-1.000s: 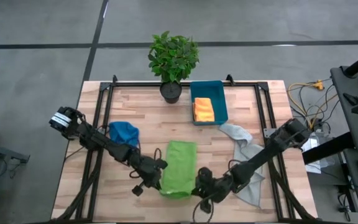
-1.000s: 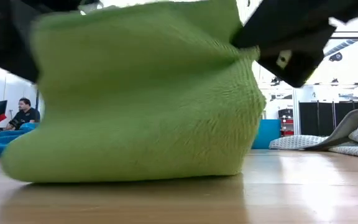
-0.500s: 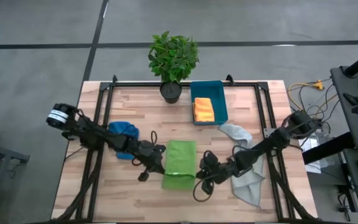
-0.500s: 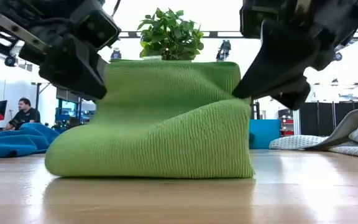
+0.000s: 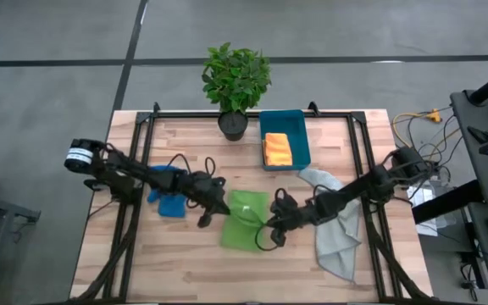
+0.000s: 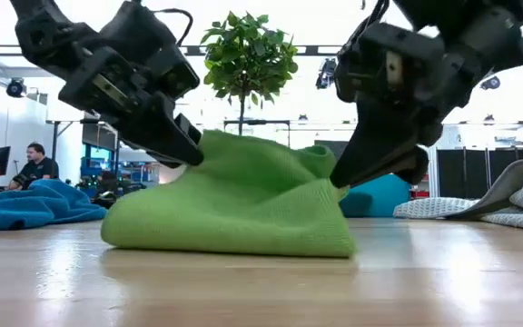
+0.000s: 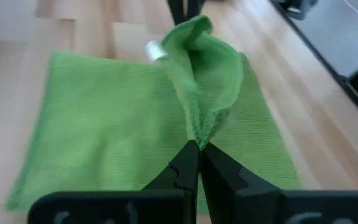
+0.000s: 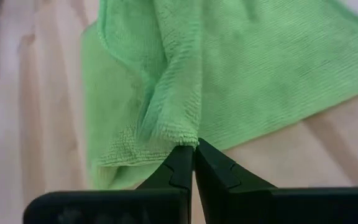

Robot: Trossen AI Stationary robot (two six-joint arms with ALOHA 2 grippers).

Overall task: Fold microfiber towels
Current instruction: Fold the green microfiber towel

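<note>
A lime green towel [image 5: 246, 222] lies half doubled over in the middle of the table, its lower layer flat on the wood. My left gripper [image 5: 224, 210] is shut on its left side and my right gripper [image 5: 271, 224] is shut on its right side; in the low view the left gripper [image 6: 193, 157] and the right gripper [image 6: 338, 179] hold the upper layer a little above the table. A blue towel [image 5: 168, 191] lies bunched at the left and a pale grey towel [image 5: 337, 227] at the right. An orange towel [image 5: 277, 150] rests in the teal bin [image 5: 300, 140]. My left gripper pinches a bunched fold at the towel's left edge [image 7: 199, 132] between its two fingers, slanting down from the table's left. The pinched part stands raised over the flat lower layer. My right gripper pinches the hemmed edge on the towel's right side [image 8: 182, 138] between its two fingers, slanting down from the table's right. That edge is lifted and the cloth below it lies on the table.
A potted plant [image 5: 235, 80] stands at the far edge, left of the teal bin. A black frame [image 5: 142, 144] runs along the table's left, right and far sides. Bare wood lies along the near edge [image 5: 227, 280].
Both grippers have stayed shut on the green towel and gone toward the far edge and down. They have carried its near edge over the rest, so the towel now lies folded over and lower, with the fold on the near side.
</note>
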